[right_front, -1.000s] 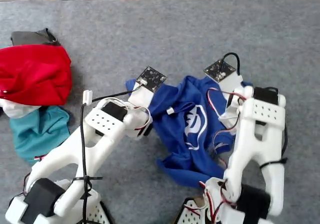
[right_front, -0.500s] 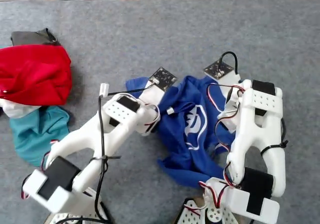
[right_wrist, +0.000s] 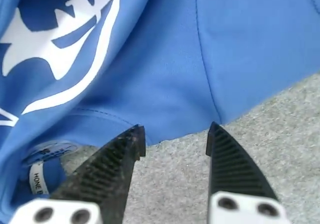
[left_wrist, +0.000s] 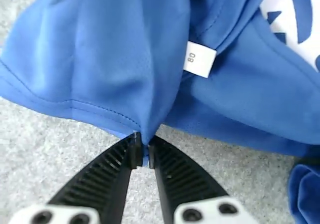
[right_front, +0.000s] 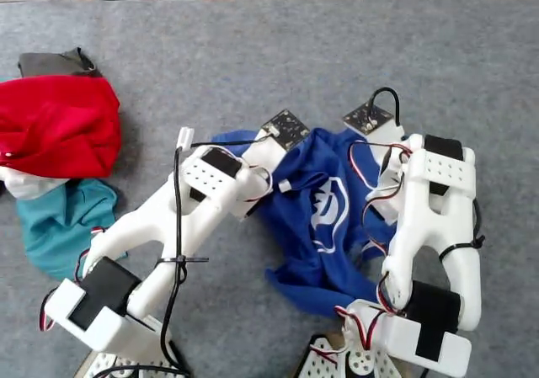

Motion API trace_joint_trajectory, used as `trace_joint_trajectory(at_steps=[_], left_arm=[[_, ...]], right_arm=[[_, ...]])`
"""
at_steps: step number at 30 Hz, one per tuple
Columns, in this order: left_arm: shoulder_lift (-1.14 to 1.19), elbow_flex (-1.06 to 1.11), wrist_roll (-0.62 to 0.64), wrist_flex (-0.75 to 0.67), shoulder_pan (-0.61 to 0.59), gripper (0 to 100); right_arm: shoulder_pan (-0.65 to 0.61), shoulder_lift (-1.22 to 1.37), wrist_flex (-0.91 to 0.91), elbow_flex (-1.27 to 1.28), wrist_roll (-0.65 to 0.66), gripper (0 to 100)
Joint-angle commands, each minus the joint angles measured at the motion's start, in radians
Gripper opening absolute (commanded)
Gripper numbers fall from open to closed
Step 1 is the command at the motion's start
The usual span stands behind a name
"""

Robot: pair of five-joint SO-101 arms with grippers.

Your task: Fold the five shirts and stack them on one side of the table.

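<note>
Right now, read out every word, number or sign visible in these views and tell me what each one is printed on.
"80": on the white sewn-in tag of the blue shirt, printed sideways, in the left wrist view.
Unreadable: the neck label inside the same shirt, in the right wrist view, has print too small and too folded over to make out.
No letters: the white chest emblem is a graphic only.

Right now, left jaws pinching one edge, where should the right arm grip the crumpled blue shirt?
Probably the stitched hem of the crumpled blue shirt just ahead of the right gripper, coming from the grey mat side: that edge lies flat at the open jaws' tips.
</note>
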Motion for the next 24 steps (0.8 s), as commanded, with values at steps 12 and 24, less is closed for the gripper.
trace_joint_trajectory(at_steps=[12,24], left_arm=[[-0.097,-0.473,-0.055,0.325,-0.113,3],[-0.095,-0.585,0.344,0.295,-0.257,3]], right_arm=[[-0.198,-0.001,0.1,-0.097,-0.278,21.4],[-0.361,0.197,-0.081,0.004,-0.358,1.4]])
